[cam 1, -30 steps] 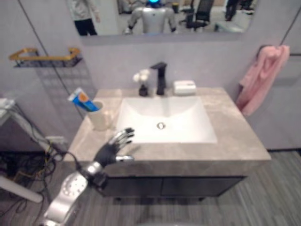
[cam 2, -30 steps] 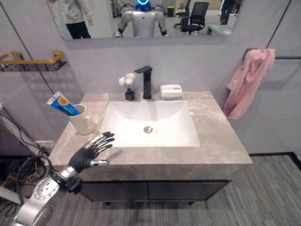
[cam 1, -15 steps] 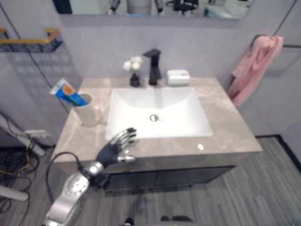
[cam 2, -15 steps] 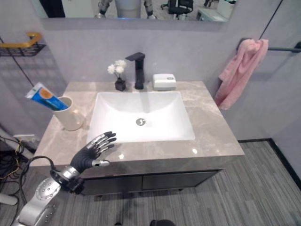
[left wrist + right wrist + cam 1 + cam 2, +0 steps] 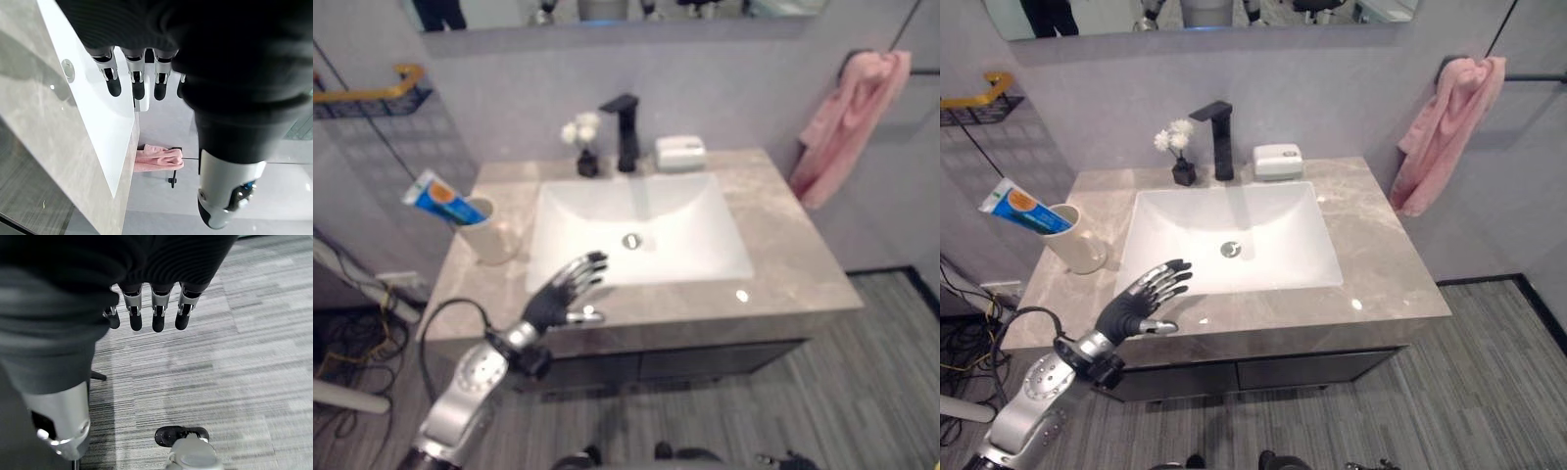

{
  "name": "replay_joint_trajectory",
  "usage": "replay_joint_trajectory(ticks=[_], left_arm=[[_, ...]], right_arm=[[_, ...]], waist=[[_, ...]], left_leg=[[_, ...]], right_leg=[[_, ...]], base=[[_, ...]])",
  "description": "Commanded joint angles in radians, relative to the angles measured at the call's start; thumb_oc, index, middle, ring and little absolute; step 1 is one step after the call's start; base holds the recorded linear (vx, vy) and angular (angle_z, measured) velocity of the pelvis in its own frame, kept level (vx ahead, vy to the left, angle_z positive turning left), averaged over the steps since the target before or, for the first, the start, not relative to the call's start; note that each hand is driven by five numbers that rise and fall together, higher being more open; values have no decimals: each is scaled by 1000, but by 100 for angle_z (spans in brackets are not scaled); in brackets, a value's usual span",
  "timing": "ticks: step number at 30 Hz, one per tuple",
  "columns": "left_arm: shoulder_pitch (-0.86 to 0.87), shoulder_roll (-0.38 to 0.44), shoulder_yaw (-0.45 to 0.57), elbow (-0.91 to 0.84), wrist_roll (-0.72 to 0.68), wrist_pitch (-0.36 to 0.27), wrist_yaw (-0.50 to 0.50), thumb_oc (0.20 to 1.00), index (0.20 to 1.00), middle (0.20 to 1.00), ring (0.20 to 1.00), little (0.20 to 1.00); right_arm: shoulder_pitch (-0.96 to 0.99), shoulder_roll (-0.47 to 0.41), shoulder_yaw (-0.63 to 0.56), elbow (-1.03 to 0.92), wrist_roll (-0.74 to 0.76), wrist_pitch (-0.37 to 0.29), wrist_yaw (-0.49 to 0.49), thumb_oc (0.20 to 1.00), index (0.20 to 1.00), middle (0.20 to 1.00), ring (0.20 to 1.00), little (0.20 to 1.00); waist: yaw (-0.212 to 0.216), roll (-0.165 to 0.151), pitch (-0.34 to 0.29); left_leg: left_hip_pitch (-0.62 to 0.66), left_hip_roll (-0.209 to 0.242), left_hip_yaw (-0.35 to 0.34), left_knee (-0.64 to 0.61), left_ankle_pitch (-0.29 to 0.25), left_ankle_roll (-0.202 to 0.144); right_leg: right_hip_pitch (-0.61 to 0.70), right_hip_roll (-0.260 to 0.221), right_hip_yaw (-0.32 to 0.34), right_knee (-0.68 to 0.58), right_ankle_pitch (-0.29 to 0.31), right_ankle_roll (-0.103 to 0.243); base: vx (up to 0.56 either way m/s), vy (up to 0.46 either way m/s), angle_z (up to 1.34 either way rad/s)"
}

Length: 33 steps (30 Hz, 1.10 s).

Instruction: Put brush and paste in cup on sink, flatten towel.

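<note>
One robot hand, the left robot hand, hangs above the front edge of the tabletop, just before the front left corner of the sink. Its fingers are straight and a little spread, the thumb stands apart, and it holds nothing. The right robot hand hangs low above the grey floor, with its fingers straight and nothing between them.

From the left robot hand, the cup stands to the left and a little further back, near the left edge of the tabletop and apart from the fingers. One blue tube of paste stands in it, with its long axis tilted and its upper end leaning away to the left. I cannot tell if a brush is also inside the cup.

The towel is at the opposite side: it hangs bunched from a rail on the wall, to the right of the tabletop and further back, well apart from the left robot hand. I judge that the right arm is on the nearer side for it, and that the flattening is not yet done.

By count I see one cup, one tube of paste, one towel, one black tap, one small vase of white flowers and one white soap dish.
</note>
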Motion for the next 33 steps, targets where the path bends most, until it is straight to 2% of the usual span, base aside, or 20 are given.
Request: replay_joint_trajectory(ticks=[1,3,6,9,10,11,12,14,21,25,33], left_arm=[[5,-30,28,-86,-55,-44,11,1000,1000,1000,1000,1000],[11,-68,25,-101,-101,-37,19,1000,1000,1000,1000,1000],[18,-94,16,-113,-156,-21,7,1000,1000,1000,1000,1000],[0,-86,9,-121,-169,-16,-5,1000,1000,1000,1000,1000],[-11,-106,1,-85,-178,-15,-11,1000,1000,1000,1000,1000],[-16,-120,-4,-70,-185,-14,-20,1000,1000,1000,1000,1000],[-16,-120,-4,-70,-185,-15,-20,1000,1000,1000,1000,1000],[-5,-124,1,-67,-184,-18,-21,1000,1000,1000,1000,1000],[63,-113,55,-59,-184,-25,-26,1000,1000,1000,1000,1000],[84,-108,66,-52,-189,-25,-28,1000,1000,1000,1000,1000],[113,-17,92,-9,-164,-23,-22,1000,1000,1000,1000,1000]], right_arm=[[-7,-41,25,9,-9,-15,-26,1000,1000,1000,1000,1000],[-11,-36,29,13,-10,-20,-27,1000,1000,1000,1000,1000],[-16,-47,27,34,-17,-18,-24,1000,1000,1000,1000,1000],[-18,-60,15,55,-21,-12,-30,1000,1000,1000,1000,1000],[-8,-70,-1,59,-17,-10,-27,1000,1000,1000,1000,1000],[-4,-74,-8,60,-17,-6,-22,1000,1000,1000,1000,1000],[-4,-74,-9,60,-17,-6,-22,1000,1000,1000,1000,1000],[-4,-74,-8,54,-16,-5,-26,1000,1000,1000,1000,1000],[7,-46,11,31,-25,2,-2,1000,1000,1000,1000,1000],[11,-49,14,33,-32,7,2,1000,1000,1000,1000,1000],[2,-77,36,27,-58,18,-1,1000,1000,1000,1000,1000]], waist=[[-24,-21,-40],[-20,-31,-44],[-26,-20,-40],[-33,9,-44],[-45,25,-50],[-48,38,-55],[-48,38,-54],[-45,52,-67],[-24,31,-79],[-18,24,-82],[-14,17,-77]], left_leg=[[-50,11,4,25,-55,49],[-60,67,-41,-10,-5,37],[-28,139,-57,-45,63,17],[26,165,-44,-111,90,-7],[56,160,-8,-159,86,-15],[82,154,-2,-201,82,-18],[83,154,-2,-202,83,-18],[104,127,-15,-234,46,-17],[113,77,2,-234,-14,10],[113,62,9,-234,-27,20],[126,23,38,-234,-56,52]], right_leg=[[17,30,45,-53,143,19],[11,15,59,-41,139,22],[7,15,67,-10,119,16],[13,9,58,-8,105,27],[17,-3,42,-11,106,38],[24,-6,35,-15,101,43],[24,-6,35,-15,101,43],[28,-22,33,-31,107,54],[36,-61,64,-86,143,87],[35,-76,72,-105,158,101],[18,-112,107,-110,197,141]], base=[[7,15,-15],[10,17,-1],[25,69,-12],[43,188,-8],[80,285,25],[59,205,36],[56,158,56],[58,240,45],[31,150,-13],[12,159,-19],[6,133,-15]])
